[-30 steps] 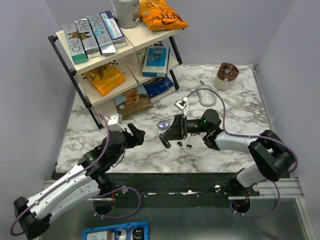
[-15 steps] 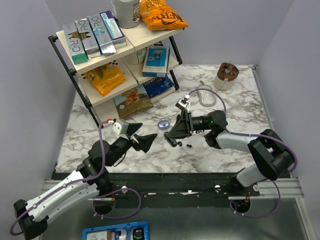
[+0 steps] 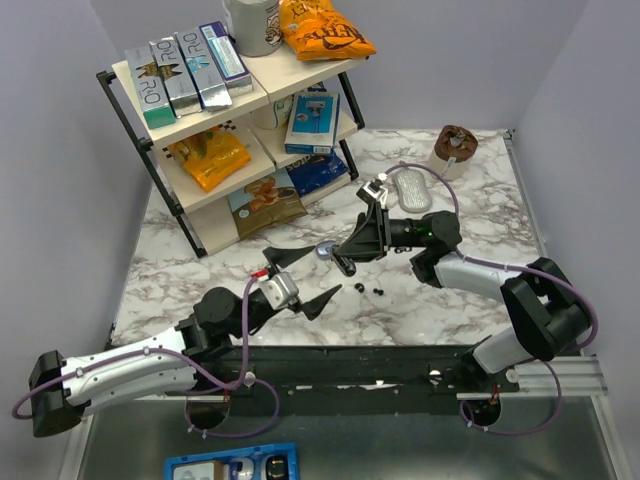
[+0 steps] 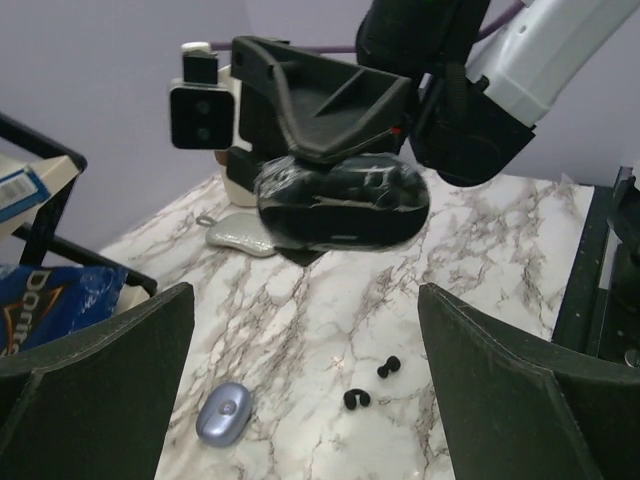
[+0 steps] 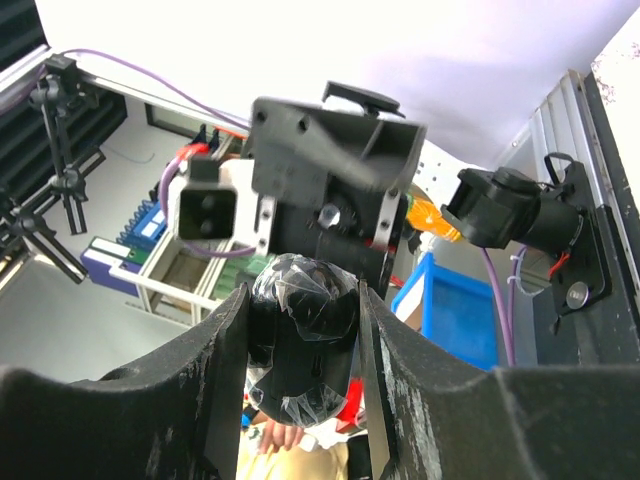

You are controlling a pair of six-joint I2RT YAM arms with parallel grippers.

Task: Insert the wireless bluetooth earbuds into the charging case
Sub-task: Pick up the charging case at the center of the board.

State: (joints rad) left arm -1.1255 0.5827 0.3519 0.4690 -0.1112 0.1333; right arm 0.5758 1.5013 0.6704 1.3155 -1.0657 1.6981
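Two small black earbuds (image 3: 359,289) (image 3: 380,291) lie loose on the marble table; the left wrist view shows them close together (image 4: 356,399) (image 4: 388,367). My right gripper (image 3: 347,262) is shut on the black charging case (image 5: 300,340), which is wrapped in clear film. It holds the case above the table just beyond the earbuds (image 4: 340,200). My left gripper (image 3: 303,280) stands wide open with nothing in it, its fingers (image 4: 100,370) framing the earbuds from the near left. I cannot tell whether the case lid is open.
A small lilac oval pod (image 3: 326,249) lies left of the held case. A shelf rack (image 3: 230,110) with boxes and snack bags fills the back left. A grey oval object (image 3: 412,192) and a brown cup (image 3: 453,150) sit at the back right.
My left gripper has opened wide and swung right, toward the earbuds, rising as it went. The right gripper has risen a little with the case.
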